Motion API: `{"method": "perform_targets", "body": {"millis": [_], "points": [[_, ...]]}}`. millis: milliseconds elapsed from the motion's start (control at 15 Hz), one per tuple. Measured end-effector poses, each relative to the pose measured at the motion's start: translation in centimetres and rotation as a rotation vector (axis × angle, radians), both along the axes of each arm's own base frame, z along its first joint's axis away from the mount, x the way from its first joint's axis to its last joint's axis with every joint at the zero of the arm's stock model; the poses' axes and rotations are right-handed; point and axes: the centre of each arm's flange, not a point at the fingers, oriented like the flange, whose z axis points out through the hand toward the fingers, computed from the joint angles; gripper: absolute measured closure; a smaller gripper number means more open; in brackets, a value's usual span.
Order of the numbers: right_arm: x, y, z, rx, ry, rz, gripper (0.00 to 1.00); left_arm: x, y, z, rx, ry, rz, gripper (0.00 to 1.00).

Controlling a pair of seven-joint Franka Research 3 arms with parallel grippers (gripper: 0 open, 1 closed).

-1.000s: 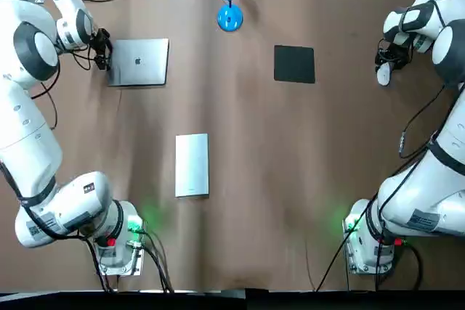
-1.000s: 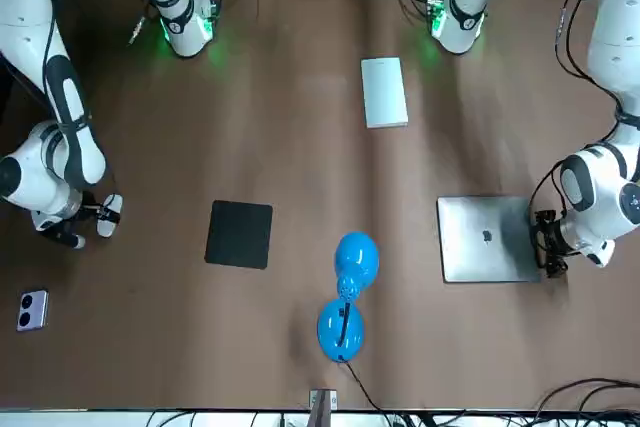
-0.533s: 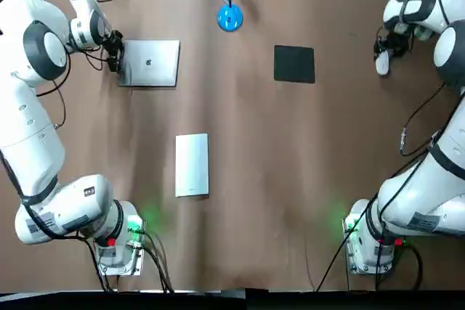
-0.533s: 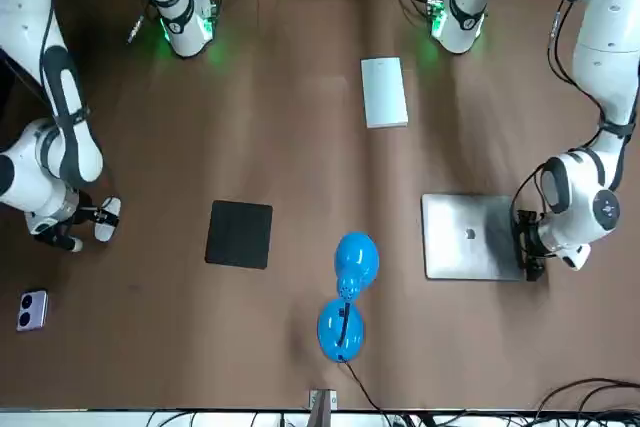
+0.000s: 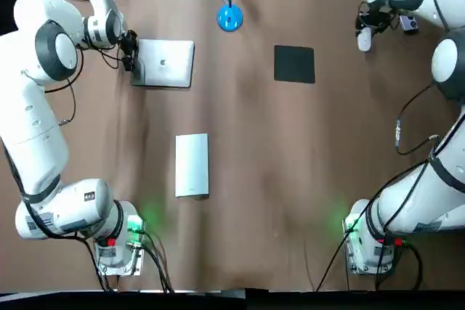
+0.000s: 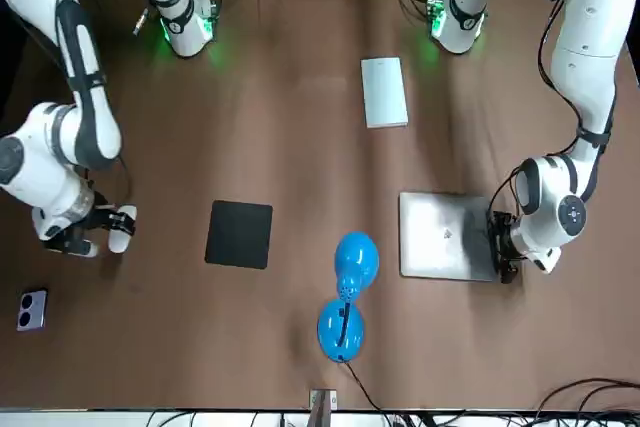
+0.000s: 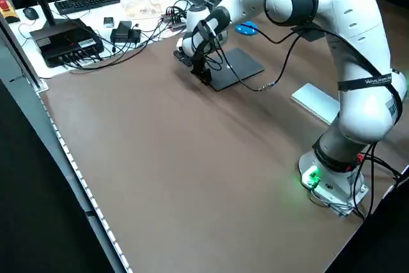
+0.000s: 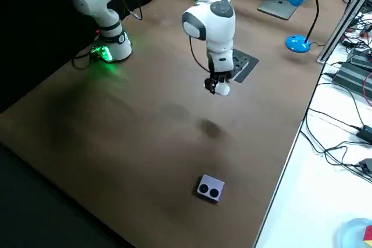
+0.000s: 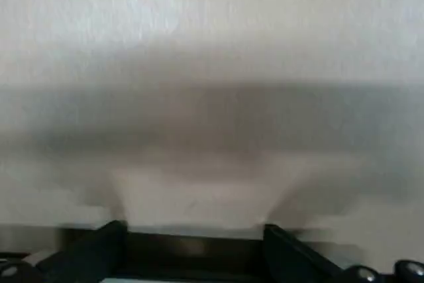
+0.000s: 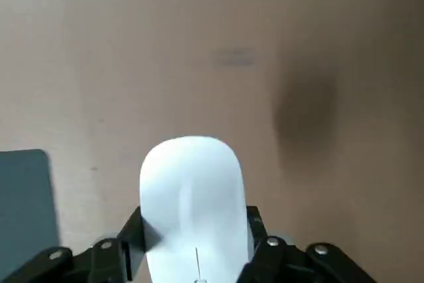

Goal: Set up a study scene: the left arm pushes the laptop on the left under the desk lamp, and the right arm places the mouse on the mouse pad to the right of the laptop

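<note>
Overhead first: your left gripper point(image 5: 131, 54) touches the left edge of the closed silver laptop point(image 5: 168, 63). The laptop lies flat on the brown table point(image 5: 290, 179), left of the blue desk lamp point(image 5: 229, 18). The square black mouse pad point(image 5: 294, 64) lies bare on the lamp's other side. Farther right, past the pad, your right gripper point(image 5: 362, 29) holds the white mouse point(image 5: 363, 40). A small grey two-lens device point(image 5: 409, 24) lies just beside it, and a flat silver slab point(image 5: 192, 165) rests mid-table.

From the front you can see that the laptop point(image 6: 447, 249) sits just beside the lamp's head point(image 6: 355, 259), not under it. The left arm drops steeply to a low wrist, with the left gripper point(image 6: 503, 247) at the laptop's outer edge.

Your right side view adds height. The right gripper point(image 8: 216, 83) points straight down, and the mouse point(image 8: 220, 89) hangs clear of the table above its own shadow, short of the pad point(image 8: 244, 65).

In the left side view the left arm arches over, and the left gripper point(image 7: 202, 72) is down at table level against the laptop point(image 7: 233, 67).

The left wrist view is filled by a blurred pale surface, and the two dark fingers point(image 9: 109, 243) stand wide apart.

The right wrist view shows the fingers point(image 10: 136, 230) closed on the sides of the mouse point(image 10: 190, 197), with a corner of the pad point(image 10: 23, 197) at the picture's edge.
</note>
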Motion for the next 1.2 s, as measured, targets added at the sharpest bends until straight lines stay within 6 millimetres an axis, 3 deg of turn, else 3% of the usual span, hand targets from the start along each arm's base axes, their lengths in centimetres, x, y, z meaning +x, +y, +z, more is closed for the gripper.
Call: {"method": "perform_targets", "body": {"millis": [333, 400, 467, 667, 867, 1200], "points": [[0.6, 9.6, 0.7, 0.043, -0.017, -0.046, 0.37, -0.2, -3.6, -0.3, -0.004, 0.013, 0.037, 0.0], [0.5, 11.9, 0.9, 0.055, -0.017, -0.051, 0.37, -0.4, -4.4, -0.4, -0.004, 0.018, 0.04, 0.0], [0.0, 16.6, 0.6, 0.073, -0.009, -0.061, 0.37, -0.5, -5.5, -0.5, -0.003, 0.023, 0.06, 0.0], [-0.2, 22.2, -0.8, 0.077, -0.018, -0.081, 0.37, -0.8, -7.4, -0.5, -0.002, 0.029, 0.089, 0.0], [0.2, 24.3, -3.7, 0.068, -0.046, -0.077, 0.37, -1.0, -9.5, -0.5, -0.001, 0.033, 0.102, 0.0], [0.2, 25.0, -8.0, 0.046, -0.046, -0.067, 0.37, -1.7, -13.8, -0.5, 0.001, 0.037, 0.087, 0.0]]}}
